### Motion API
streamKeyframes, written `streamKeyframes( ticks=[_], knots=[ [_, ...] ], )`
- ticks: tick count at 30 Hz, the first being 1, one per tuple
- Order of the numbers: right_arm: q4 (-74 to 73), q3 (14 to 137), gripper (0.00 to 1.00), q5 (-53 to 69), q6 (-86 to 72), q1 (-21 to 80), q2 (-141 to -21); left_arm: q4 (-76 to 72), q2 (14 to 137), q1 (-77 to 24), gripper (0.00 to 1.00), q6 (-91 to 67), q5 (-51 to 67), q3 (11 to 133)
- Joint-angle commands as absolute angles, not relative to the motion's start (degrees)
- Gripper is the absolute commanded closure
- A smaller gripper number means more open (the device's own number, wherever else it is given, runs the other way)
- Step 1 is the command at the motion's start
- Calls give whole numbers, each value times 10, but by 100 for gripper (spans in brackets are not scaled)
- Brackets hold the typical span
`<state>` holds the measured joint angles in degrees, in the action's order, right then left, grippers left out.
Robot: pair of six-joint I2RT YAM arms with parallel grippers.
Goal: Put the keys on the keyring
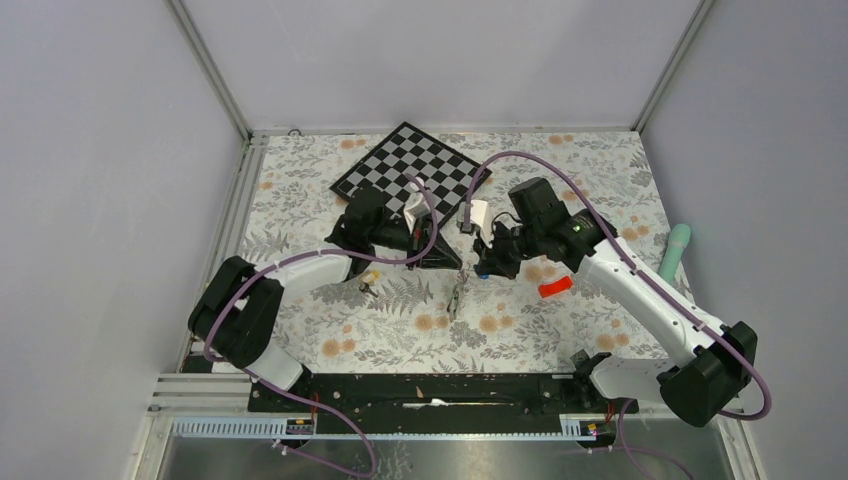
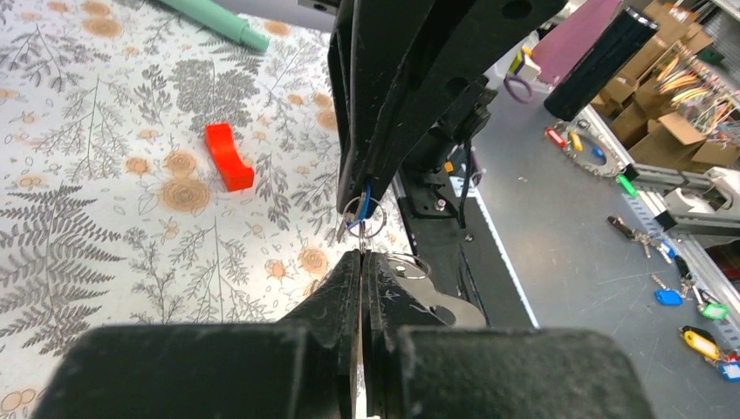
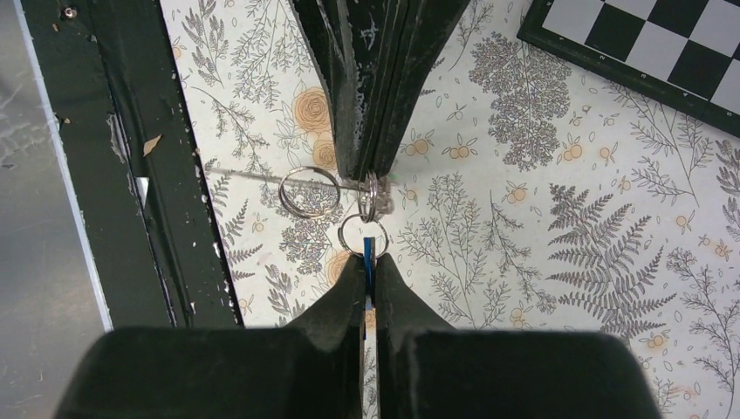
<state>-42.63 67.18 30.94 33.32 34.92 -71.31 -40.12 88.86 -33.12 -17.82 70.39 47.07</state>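
My left gripper [image 1: 441, 257] is shut on the keyring [image 2: 464, 307], a flat grey metal plate with a split ring [image 2: 408, 265] at its near end. In the top view the keyring [image 1: 457, 291] hangs between the two grippers, above the floral mat. My right gripper [image 1: 486, 265] is shut on the blue-tagged key [image 3: 368, 249]. That key's small wire ring [image 3: 362, 234] touches the tips of the left fingers [image 3: 373, 105], where the keyring shows edge-on [image 3: 253, 175]. The grippers [image 2: 361, 256] [image 3: 367, 259] meet tip to tip. A yellow-tagged key [image 1: 369, 281] lies on the mat, left of the grippers.
A checkerboard [image 1: 410, 170] lies at the back of the mat. A red block [image 1: 555, 287] lies right of the grippers and a teal cylinder [image 1: 677, 250] lies at the right edge. The black base rail [image 1: 430, 390] runs along the near edge.
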Motion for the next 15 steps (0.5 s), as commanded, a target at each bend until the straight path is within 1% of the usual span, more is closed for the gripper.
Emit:
streamKeyframes(
  ticks=[1,4,15],
  knots=[
    [-427,676,98,296,319,348,-712,-286,866,-333,100,-78,682,513],
    [-414,653,100,268,322,348,-708,-222,865,-337,100,-29,658,525],
    [-401,536,100,145,355,348,-656,-266,923,-366,100,-61,608,523]
  ],
)
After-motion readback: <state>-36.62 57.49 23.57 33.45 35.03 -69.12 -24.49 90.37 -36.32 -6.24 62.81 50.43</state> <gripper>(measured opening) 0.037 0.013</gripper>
